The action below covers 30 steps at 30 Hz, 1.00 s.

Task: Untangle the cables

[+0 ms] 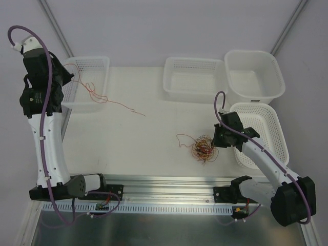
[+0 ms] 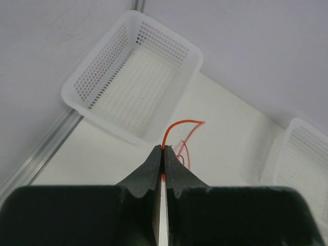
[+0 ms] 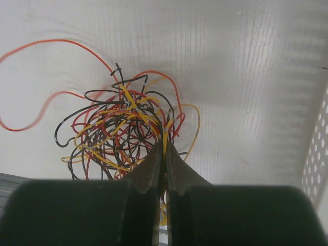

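Near right on the table (image 1: 128, 148), right gripper (image 3: 165, 139) is clamped on the right edge of the cable tangle (image 3: 118, 133): red, black, yellow loops, knotted. Far left, left gripper (image 2: 163, 149) pinches one red-orange wire (image 2: 179, 123), which trails across a white mesh basket (image 1: 95, 62).

We saw that the cables (image 3: 123, 133) were thin wires with a smooth, slightly shiny plastic skin in red, orange, black and yellow. The table (image 1: 128, 138) under them looked white and matt, with a faint grain like painted wood. The left gripper (image 2: 163, 152) and the right gripper (image 3: 165, 147) had dark fingers that looked like dull, smooth plastic. The baskets (image 2: 133, 77) were white plastic full of little holes, a bit see-through at the rim. The tub (image 1: 254, 74) was white plastic too, with smooth solid walls. The rail (image 1: 169, 182) was bare metal, silver and shiny. The arm shells (image 1: 54, 148) were smooth white plastic.
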Motion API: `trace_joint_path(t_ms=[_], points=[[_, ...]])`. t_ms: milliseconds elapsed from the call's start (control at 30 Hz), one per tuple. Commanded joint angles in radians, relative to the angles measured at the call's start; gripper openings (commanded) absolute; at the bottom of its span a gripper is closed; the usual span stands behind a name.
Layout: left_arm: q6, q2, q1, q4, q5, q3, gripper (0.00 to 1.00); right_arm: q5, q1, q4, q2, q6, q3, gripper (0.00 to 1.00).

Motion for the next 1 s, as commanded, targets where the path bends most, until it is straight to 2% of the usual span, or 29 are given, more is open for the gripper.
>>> trace_joint_path(t_ms=[0, 200, 367, 633, 733, 833, 867, 933, 967], points=[[-0.037, 0.016, 0.083, -0.042, -0.016, 0.100, 0.00, 0.021, -0.010, -0.029, -0.038, -0.013, -0.006, 0.01], [-0.031, 0.061, 0.154, -0.060, 0.013, 0.173, 0.00, 0.024, -0.029, -0.063, -0.082, -0.029, 0.003, 0.01], [-0.042, 0.064, 0.154, -0.057, 0.235, 0.141, 0.00, -0.029, -0.030, -0.046, -0.105, -0.031, 0.023, 0.01], [-0.045, 0.016, 0.153, -0.050, 0.536, 0.005, 0.00, -0.118, -0.021, 0.031, -0.070, -0.006, 0.081, 0.07], [-0.048, 0.013, 0.143, -0.046, 0.617, -0.049, 0.00, -0.132, -0.003, 0.055, -0.038, -0.002, 0.096, 0.13], [-0.034, 0.013, 0.095, -0.042, 0.625, -0.092, 0.00, -0.143, 0.016, 0.072, -0.020, 0.001, 0.110, 0.28], [-0.028, 0.016, 0.081, -0.040, 0.622, -0.099, 0.00, -0.146, 0.019, 0.075, -0.015, 0.001, 0.118, 0.41], [-0.020, 0.024, 0.041, -0.037, 0.608, -0.110, 0.00, -0.151, 0.030, 0.074, -0.012, -0.003, 0.124, 0.55], [-0.012, 0.035, 0.029, -0.036, 0.600, -0.109, 0.00, -0.151, 0.033, 0.072, -0.015, -0.006, 0.132, 0.66]])
